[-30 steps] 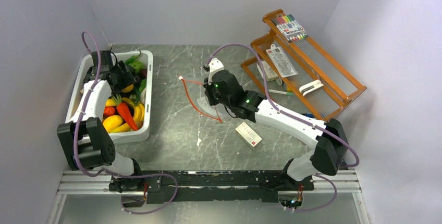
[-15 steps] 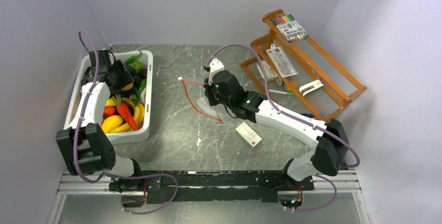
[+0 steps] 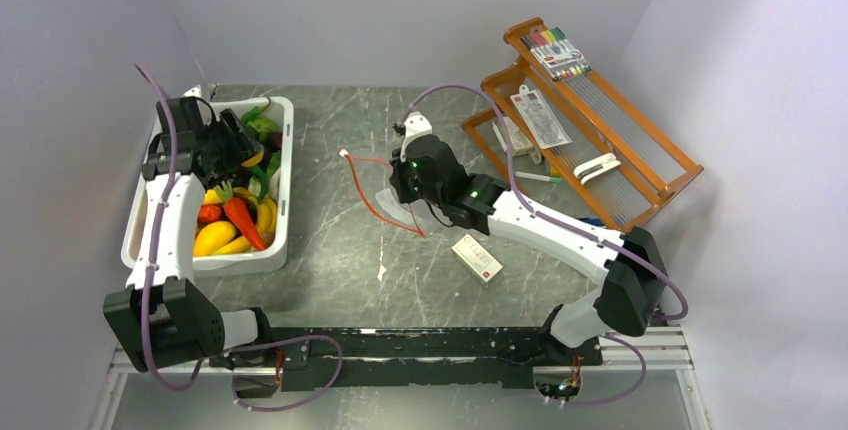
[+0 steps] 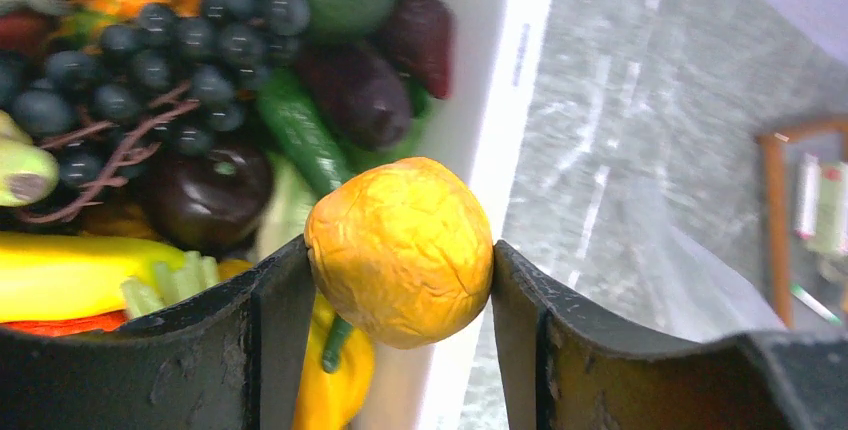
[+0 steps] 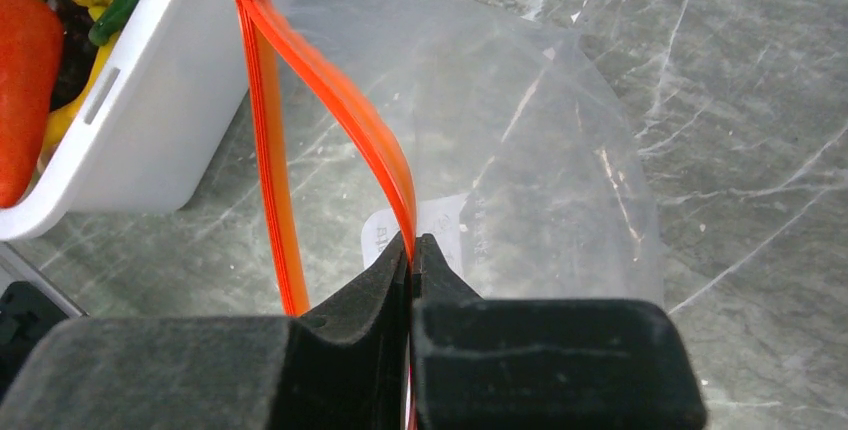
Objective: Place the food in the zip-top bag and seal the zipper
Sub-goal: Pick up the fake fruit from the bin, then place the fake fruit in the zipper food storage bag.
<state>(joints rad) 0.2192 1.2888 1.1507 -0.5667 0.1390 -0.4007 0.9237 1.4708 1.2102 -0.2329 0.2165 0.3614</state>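
Observation:
My left gripper point(image 4: 400, 280) is shut on a round yellow-orange fruit point(image 4: 400, 250), held above the white tub point(image 3: 283, 180) of food. In the tub lie dark grapes point(image 4: 150, 60), a purple eggplant point(image 4: 355, 90), a green pepper point(image 4: 300, 130), bananas point(image 3: 265, 218) and a carrot point(image 3: 241, 222). My right gripper point(image 5: 412, 242) is shut on the red-orange zipper point(image 5: 335, 100), holding one lip up so the clear zip-top bag's point(image 5: 520, 150) mouth gapes. The bag point(image 3: 400, 205) hangs over the table centre; the left gripper point(image 3: 243, 150) is well to its left.
A small white-and-red box point(image 3: 477, 257) lies near the right forearm. A wooden rack point(image 3: 590, 140) at the back right holds a markers pack point(image 3: 555, 52) and other small items. Grey walls close in on both sides.
My left arm has risen and pulled back a little over the tub with the fruit in its jaws. The right gripper and the bag have stayed almost still.

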